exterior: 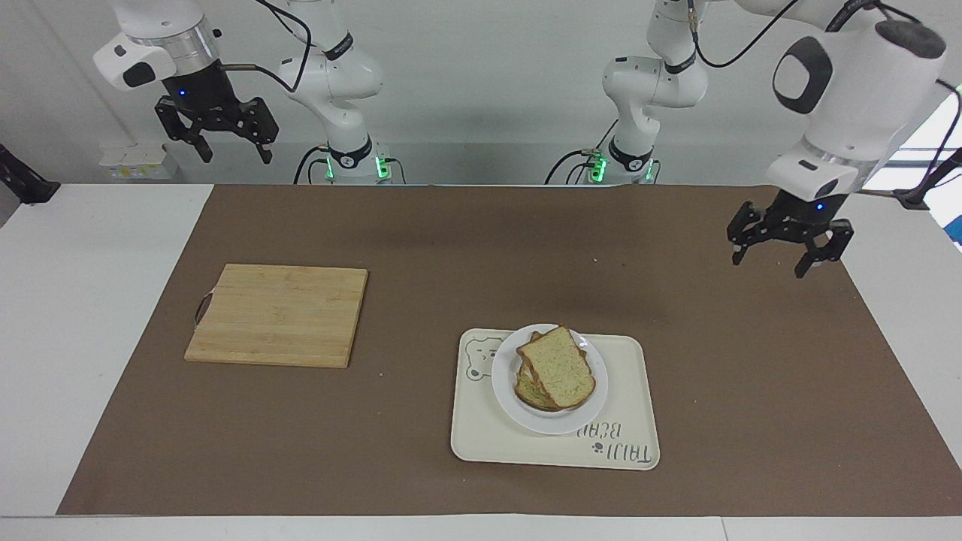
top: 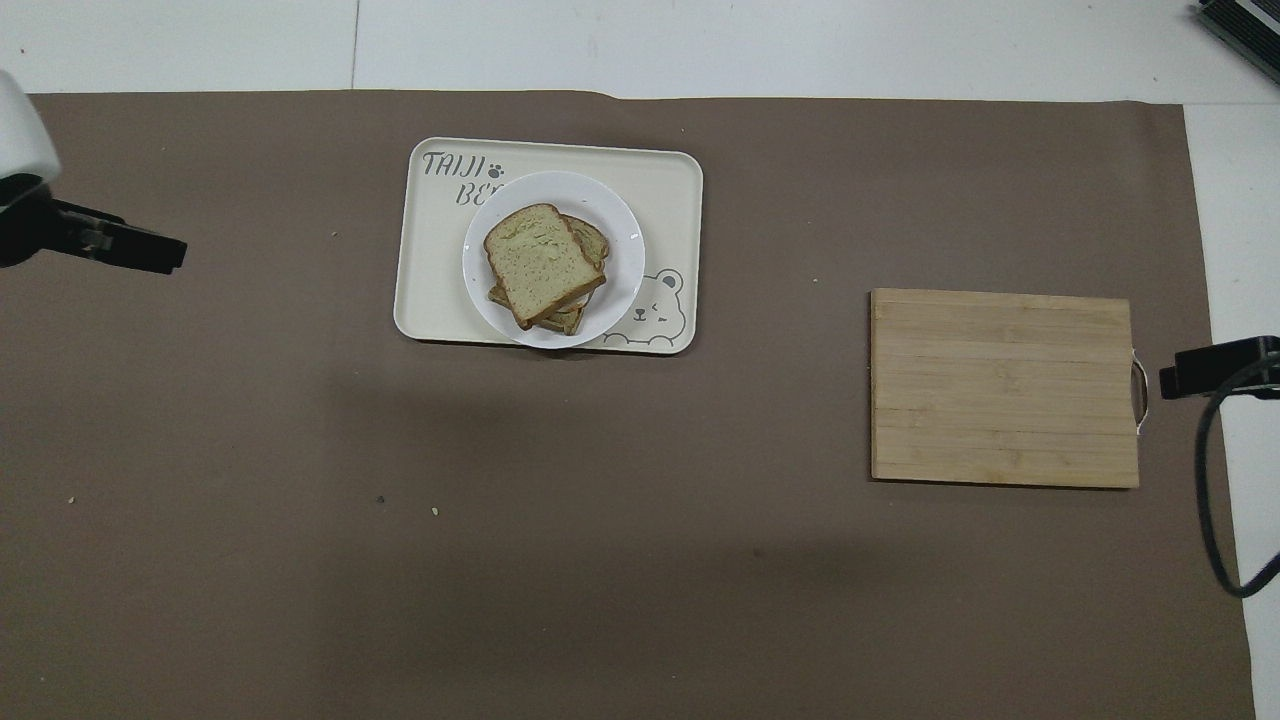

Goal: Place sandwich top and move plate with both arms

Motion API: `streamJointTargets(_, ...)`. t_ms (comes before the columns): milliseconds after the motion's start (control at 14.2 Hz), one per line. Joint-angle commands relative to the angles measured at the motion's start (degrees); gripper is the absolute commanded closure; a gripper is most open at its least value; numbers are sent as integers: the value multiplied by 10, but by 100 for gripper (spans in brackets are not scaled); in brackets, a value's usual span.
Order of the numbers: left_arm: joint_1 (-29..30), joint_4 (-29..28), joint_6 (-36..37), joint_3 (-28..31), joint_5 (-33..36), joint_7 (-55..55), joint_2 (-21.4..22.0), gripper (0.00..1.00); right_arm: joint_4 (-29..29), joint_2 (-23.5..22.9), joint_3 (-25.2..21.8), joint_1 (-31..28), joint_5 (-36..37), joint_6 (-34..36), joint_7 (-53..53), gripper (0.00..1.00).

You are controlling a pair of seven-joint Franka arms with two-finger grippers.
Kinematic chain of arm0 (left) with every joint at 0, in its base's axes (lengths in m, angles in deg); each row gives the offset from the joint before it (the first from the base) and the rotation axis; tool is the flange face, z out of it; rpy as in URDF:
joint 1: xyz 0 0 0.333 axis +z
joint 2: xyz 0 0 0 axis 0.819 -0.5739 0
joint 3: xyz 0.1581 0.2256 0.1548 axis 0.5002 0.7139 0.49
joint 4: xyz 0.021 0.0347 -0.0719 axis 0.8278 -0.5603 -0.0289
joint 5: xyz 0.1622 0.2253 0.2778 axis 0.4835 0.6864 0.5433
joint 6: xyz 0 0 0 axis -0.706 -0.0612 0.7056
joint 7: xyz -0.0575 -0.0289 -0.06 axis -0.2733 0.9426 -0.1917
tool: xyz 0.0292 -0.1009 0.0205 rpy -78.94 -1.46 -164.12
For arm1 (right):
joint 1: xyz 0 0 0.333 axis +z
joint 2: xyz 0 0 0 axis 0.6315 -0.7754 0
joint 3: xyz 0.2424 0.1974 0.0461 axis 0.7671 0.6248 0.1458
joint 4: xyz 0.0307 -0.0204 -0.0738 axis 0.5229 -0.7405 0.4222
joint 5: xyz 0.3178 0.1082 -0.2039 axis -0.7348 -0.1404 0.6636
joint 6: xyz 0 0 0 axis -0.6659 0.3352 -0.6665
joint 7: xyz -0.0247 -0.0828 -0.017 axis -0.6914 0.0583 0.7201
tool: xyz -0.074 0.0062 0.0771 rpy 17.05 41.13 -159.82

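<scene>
Facing view alone: right hand (exterior: 222, 140) whole.

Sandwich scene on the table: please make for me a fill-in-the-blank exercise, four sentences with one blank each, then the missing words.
1. The sandwich top lies on the bread stack on the round white ____.
2. The plate stands on the cream ____ with a bear print.
3. The left gripper is up over the brown mat, open and holding ____.
4. The right gripper waits raised and open, while the wooden ____ lies bare at its end of the table.

Missing words: plate; tray; nothing; cutting board
</scene>
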Motion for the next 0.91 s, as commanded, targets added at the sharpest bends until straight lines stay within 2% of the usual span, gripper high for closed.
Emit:
streamJointTargets(0, 30, 80, 123, 3, 12, -15, -10, 0, 4, -2, 2, -6, -5, -4, -15, 0)
streamJointTargets(211, 70, 121, 222, 3, 9, -57, 11, 0, 4, -2, 2, -6, -5, -4, -15, 0)
streamJointTargets(352, 88, 119, 261, 3, -2, -60, 37, 0, 4, -2, 2, -6, -5, -4, -15, 0)
streamJointTargets(563, 87, 92, 275, 6, -8, -52, 73, 0, 4, -2, 2, -6, -5, -4, -15, 0)
streamJointTargets(704, 81, 91, 277, 2, -8, -43, 74, 0, 4, -2, 2, -6, -5, -4, -15, 0)
streamJointTargets(844, 79, 95, 281, -4, -12, 23, 69, 0, 4, -2, 2, -6, -5, -4, -15, 0)
